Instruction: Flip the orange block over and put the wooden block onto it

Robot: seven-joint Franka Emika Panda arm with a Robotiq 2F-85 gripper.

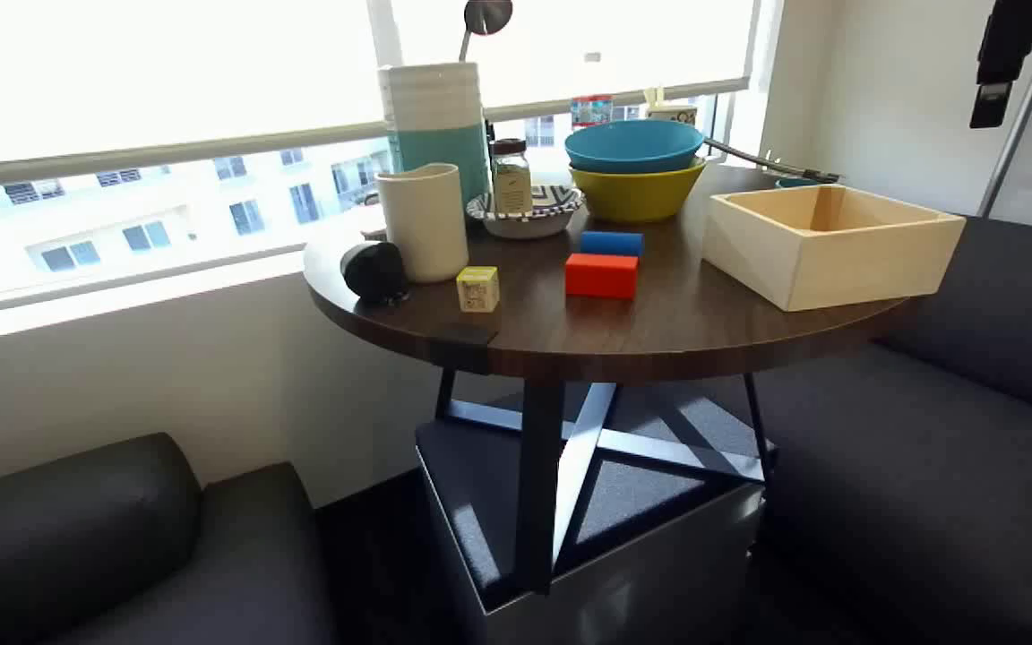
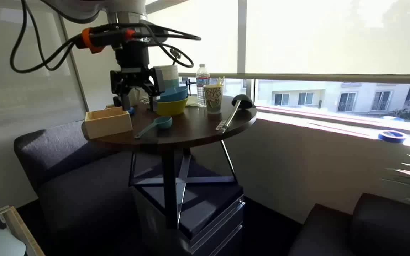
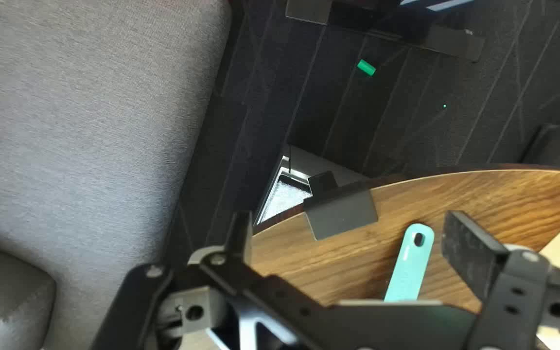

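The orange block point(image 1: 601, 275) is a red-orange rectangular block lying on the dark round table, in front of a small blue block point(image 1: 611, 243). The wooden block point(image 1: 478, 290) is a tiny pale cube with a yellowish top. It sits apart from the orange block, near the table edge, beside a white cup. I cannot make out either block in the other views. My gripper point(image 2: 139, 103) is open with nothing between its fingers, above the table near the wooden box in an exterior view. The open fingers also show in the wrist view point(image 3: 350, 233), over a turquoise spoon handle.
A wooden box point(image 1: 874, 260) stands near the table edge. Stacked blue and yellow bowls point(image 1: 637, 193), a white cup point(image 1: 426, 224), a black round object point(image 1: 374, 272) and a jar point(image 1: 511, 179) stand around. A turquoise spoon point(image 2: 162, 122), paper cup point(image 2: 213, 99) and ladle point(image 2: 235, 110) lie nearby.
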